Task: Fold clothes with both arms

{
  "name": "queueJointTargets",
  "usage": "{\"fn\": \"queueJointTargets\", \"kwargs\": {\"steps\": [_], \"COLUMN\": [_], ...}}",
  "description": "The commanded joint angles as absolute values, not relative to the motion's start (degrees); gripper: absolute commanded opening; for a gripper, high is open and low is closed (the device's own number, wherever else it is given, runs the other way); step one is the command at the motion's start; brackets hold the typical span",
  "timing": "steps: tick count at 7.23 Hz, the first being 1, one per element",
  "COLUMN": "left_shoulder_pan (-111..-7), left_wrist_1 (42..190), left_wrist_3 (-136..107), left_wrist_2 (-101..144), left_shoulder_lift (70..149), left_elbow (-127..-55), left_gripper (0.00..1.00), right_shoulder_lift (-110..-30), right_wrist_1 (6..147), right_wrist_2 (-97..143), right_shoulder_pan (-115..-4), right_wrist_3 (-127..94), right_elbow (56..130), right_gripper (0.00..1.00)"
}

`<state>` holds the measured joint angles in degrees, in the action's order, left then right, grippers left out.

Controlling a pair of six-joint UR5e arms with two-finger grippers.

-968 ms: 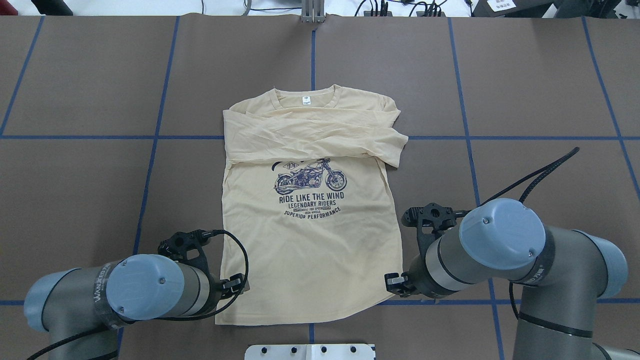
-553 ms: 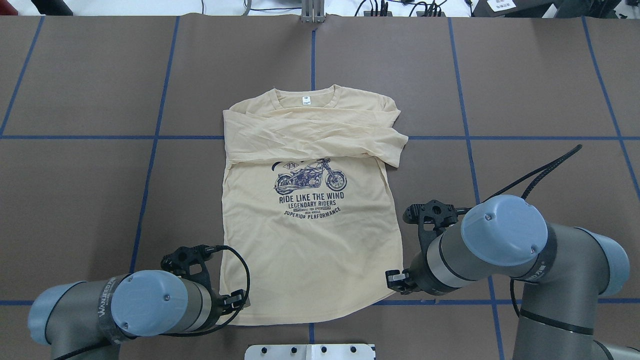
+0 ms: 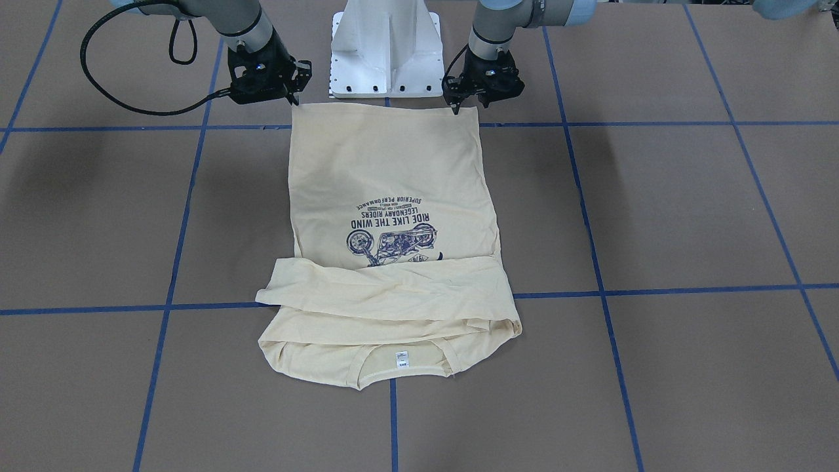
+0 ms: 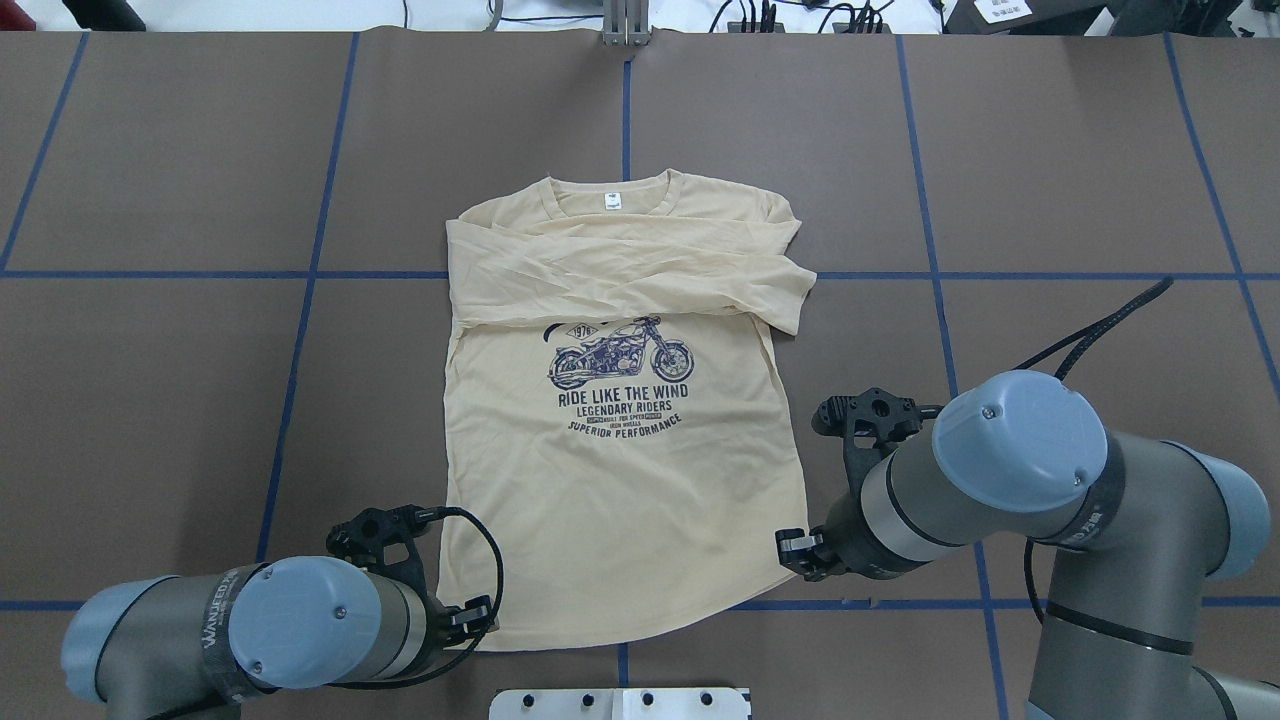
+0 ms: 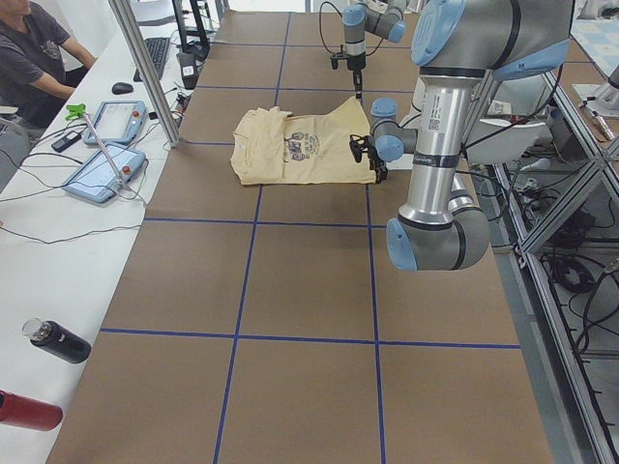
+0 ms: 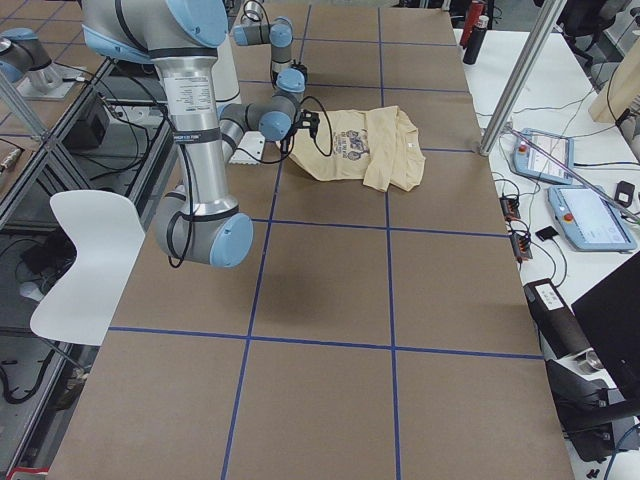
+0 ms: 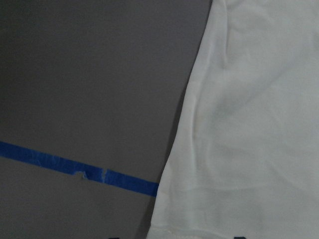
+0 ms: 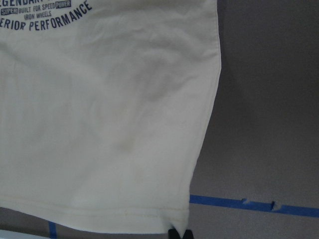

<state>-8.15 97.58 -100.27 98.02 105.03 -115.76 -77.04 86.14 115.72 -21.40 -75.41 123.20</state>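
Observation:
The cream-yellow shirt [image 4: 620, 500] lies on the brown table, collar away from me, sleeves folded across the chest above the navy motorcycle print [image 4: 620, 360]. It also shows in the front view [image 3: 387, 177]. My left gripper [image 4: 470, 615] is low at the hem's left corner. In the left wrist view [image 7: 177, 237] its tips stand wide apart at the hem edge, so it is open. My right gripper [image 4: 795, 550] is at the hem's right corner. In the right wrist view [image 8: 178, 234] its tips sit close together at that corner, shut; the corner is held and lifted.
The white pedestal base [image 4: 620, 703] stands just behind the hem, between the arms. Blue tape lines [image 4: 300, 330] cross the table. In the left side view, tablets [image 5: 106, 169], bottles [image 5: 58, 343] and a seated operator [image 5: 34, 48] line a bench beyond the table's far edge.
My left arm has drawn back along the shirt's left edge to the hem corner. My right arm has shifted slightly right and away. The shirt has not moved.

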Motion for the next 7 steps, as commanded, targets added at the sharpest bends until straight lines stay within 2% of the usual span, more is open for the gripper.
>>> {"fn": "queueJointTargets", "kwargs": {"steps": [1,7], "left_shoulder_pan": [-8.2,-8.4], "left_wrist_1": [97.6,97.6], "left_wrist_3": [-100.2,-100.3], "left_wrist_2": [98.0,98.0], "left_shoulder_lift": [105.2,105.3], "left_elbow": [-115.6,-114.6], "left_gripper": [0.72,0.7], "right_shoulder_lift": [-77.1,-77.1], "right_wrist_1": [86.1,86.1], "right_wrist_2": [116.8,116.9], "right_shoulder_pan": [-22.4,-22.7], "right_wrist_3": [-75.4,-75.4], "right_elbow": [123.2,123.3], "right_gripper": [0.0,0.0]}}
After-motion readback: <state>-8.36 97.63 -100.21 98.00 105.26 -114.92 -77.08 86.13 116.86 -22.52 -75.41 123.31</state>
